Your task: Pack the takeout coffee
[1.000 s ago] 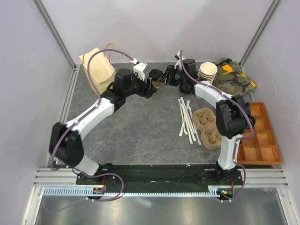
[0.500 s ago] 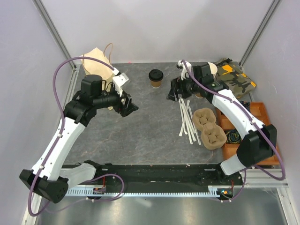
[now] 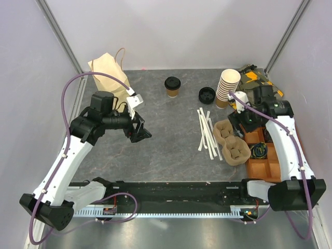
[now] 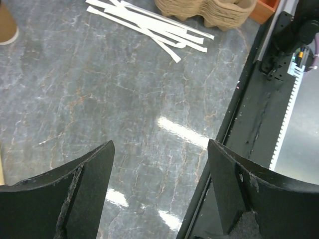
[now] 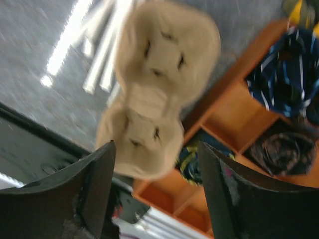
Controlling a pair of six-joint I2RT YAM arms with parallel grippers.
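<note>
The lidded takeout coffee (image 3: 172, 86) stands upright at the far centre of the table (image 3: 171, 155), well apart from both arms. The left gripper (image 4: 159, 149) hangs spread and empty over bare tabletop at left. The right gripper (image 5: 155, 149), likewise spread and empty, hovers above the pulp cup carrier (image 3: 229, 141).

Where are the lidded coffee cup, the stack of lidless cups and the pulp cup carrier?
lidded coffee cup (image 3: 172, 84): top view, on its black lid.
stack of lidless cups (image 3: 226, 89): top view, on the stack's side.
pulp cup carrier (image 3: 229, 141): top view, between its two wells.
</note>
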